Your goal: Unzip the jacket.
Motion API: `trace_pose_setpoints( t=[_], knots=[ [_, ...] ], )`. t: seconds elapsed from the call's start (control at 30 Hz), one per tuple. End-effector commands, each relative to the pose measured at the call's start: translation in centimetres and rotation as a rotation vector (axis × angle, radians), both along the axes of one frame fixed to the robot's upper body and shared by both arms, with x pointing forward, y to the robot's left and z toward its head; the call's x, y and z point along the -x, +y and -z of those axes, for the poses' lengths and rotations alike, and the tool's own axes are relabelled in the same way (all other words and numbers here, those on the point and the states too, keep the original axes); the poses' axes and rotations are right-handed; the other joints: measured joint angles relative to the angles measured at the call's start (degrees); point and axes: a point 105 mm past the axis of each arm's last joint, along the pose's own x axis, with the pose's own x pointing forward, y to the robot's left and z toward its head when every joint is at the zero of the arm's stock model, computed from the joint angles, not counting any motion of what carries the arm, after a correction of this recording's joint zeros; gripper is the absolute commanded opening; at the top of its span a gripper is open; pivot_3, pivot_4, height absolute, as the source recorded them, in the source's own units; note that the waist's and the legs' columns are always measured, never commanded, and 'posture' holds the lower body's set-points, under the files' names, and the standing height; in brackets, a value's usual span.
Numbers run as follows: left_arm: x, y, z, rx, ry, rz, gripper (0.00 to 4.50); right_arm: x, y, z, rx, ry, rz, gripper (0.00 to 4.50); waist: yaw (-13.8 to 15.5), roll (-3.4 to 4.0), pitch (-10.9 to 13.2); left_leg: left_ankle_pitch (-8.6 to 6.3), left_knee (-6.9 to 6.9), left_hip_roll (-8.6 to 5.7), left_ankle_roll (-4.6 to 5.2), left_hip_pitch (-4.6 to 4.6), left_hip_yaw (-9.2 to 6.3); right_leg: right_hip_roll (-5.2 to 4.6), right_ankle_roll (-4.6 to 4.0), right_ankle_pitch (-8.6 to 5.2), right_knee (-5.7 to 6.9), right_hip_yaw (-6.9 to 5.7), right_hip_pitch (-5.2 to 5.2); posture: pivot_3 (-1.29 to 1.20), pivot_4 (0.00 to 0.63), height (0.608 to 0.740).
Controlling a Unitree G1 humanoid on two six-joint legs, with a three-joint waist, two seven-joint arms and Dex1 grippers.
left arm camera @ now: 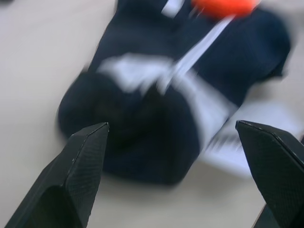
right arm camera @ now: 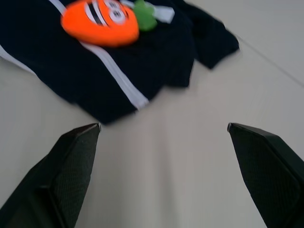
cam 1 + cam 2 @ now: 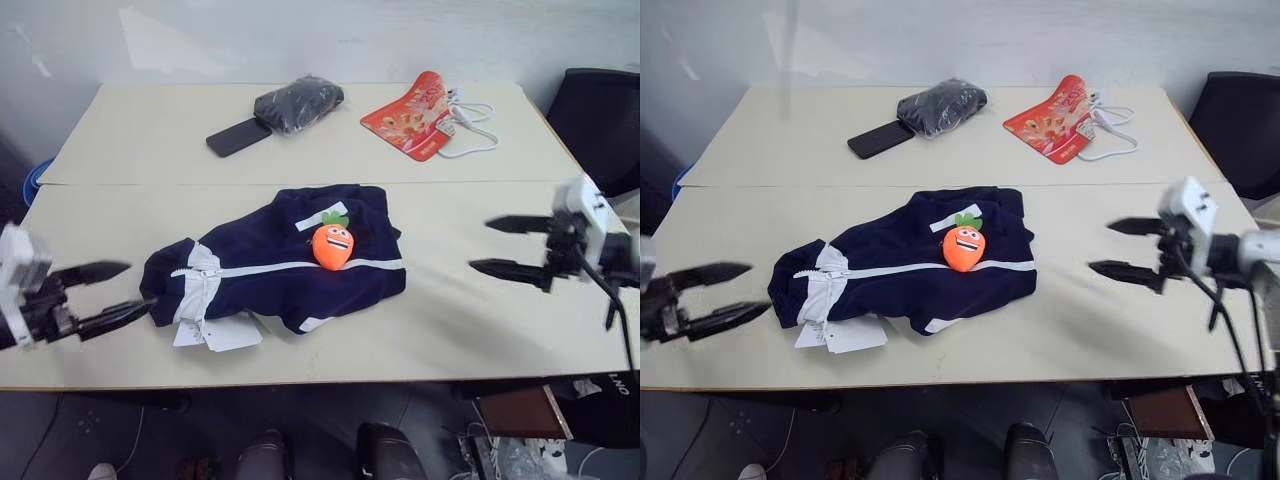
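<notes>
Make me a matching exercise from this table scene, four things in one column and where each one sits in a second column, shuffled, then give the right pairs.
Things
1. carrot toy
2. black phone
3. white paper tags
4. red packet

Places
A. on the table at the jacket's near edge, by its left end
B. far side of the table, next to a white cable
C. lying on top of the jacket
D. far side of the table, beside the shiny black bundle

Pairs: 1-C, 2-D, 3-A, 4-B

two head views high over the table (image 3: pixel 480 330); wrist views low, both facing the jacket (image 3: pixel 280 260)
</notes>
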Motion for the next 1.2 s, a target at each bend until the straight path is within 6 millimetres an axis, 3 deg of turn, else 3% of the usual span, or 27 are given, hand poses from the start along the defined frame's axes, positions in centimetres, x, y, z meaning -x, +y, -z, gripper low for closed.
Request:
trace_pose_setpoints(
  t=[0.03, 0.2, 0.3, 0.63, 0.73, 1.07, 1.13, 1.2],
  knots=[
    [-0.2, -3.1, -1.1, -0.012, -0.022, 0.109, 4.5, -0.4, 4.0, -0.6, -0.043, -0.03, -0.053, 4.48, 0.0, 0.01, 0.0, 0.0, -0.01, -0.15, 0.0, -0.01, -0.01, 0.0, 0.0, 0.0, -0.01, 0.01, 0.0, 0.0, 0.15, 0.74],
    [-1.5, -6.3, -0.8, -0.057, -0.041, 0.226, 4.5, -2.6, 10.6, 0.3, -0.103, -0.001, -0.083, 4.48, -0.1, 0.01, 0.0, 0.02, 0.01, -0.24, -0.06, -0.03, 0.01, 0.04, -0.01, -0.01, 0.14, 0.0, -0.1, 0.0, 0.15, 0.74],
    [-2.1, -7.2, 0.0, -0.1, -0.04, 0.265, 4.5, -3.5, 13.4, 1.6, -0.09, 0.009, -0.087, 4.48, -0.1, 0.01, 0.0, 0.01, -0.01, -0.27, -0.06, -0.07, 0.07, 0.05, -0.02, -0.01, 0.15, -0.06, -0.18, 0.0, 0.15, 0.74],
    [-2.7, -7.9, 0.3, -0.126, -0.07, 0.293, 4.5, -6.9, 16.1, 5.9, 0.017, 0.057, 0.023, 4.48, -0.3, -0.02, 0.0, 0.02, 0.03, -0.26, -0.08, -0.13, 0.49, 0.07, -0.02, -0.01, 0.16, -0.14, -0.21, 0.0, 0.15, 0.74],
    [-2.7, -7.8, 0.1, -0.127, -0.079, 0.293, 4.5, -7.3, 15.8, 6.1, 0.015, 0.059, 0.035, 3.89, -0.3, -0.02, 0.0, 0.02, 0.0, -0.25, -0.08, -0.13, 0.52, 0.07, -0.02, -0.01, 0.17, -0.14, -0.25, 0.0, 0.15, 0.74],
    [-2.7, -8.2, 0.1, -0.113, -0.09, 0.3, 4.5, -6.4, 16.0, 4.9, -0.067, 0.074, -0.002, 0.85, -0.2, -0.03, 0.0, 0.02, 0.02, -0.24, -0.08, -0.13, 0.55, 0.06, -0.02, -0.01, 0.18, -0.11, -0.25, 0.0, 0.15, 0.74],
    [-2.9, -8.7, -0.1, -0.088, -0.101, 0.315, 4.5, -5.7, 15.2, 3.7, -0.117, 0.074, -0.016, 0.37, -0.1, -0.03, 0.0, 0.02, 0.02, -0.24, -0.08, -0.13, 0.55, 0.06, -0.02, -0.01, 0.18, -0.11, -0.25, 0.0, 0.15, 0.74],
    [-3.1, -9.4, -0.4, -0.062, -0.113, 0.335, 4.5, -4.9, 13.7, 2.4, -0.162, 0.081, -0.011, 0.23, 0.3, -0.03, 0.0, 0.02, 0.02, -0.26, -0.08, -0.16, 0.51, 0.05, -0.02, -0.01, 0.18, -0.12, -0.25, 0.0, 0.15, 0.74]
  ],
)
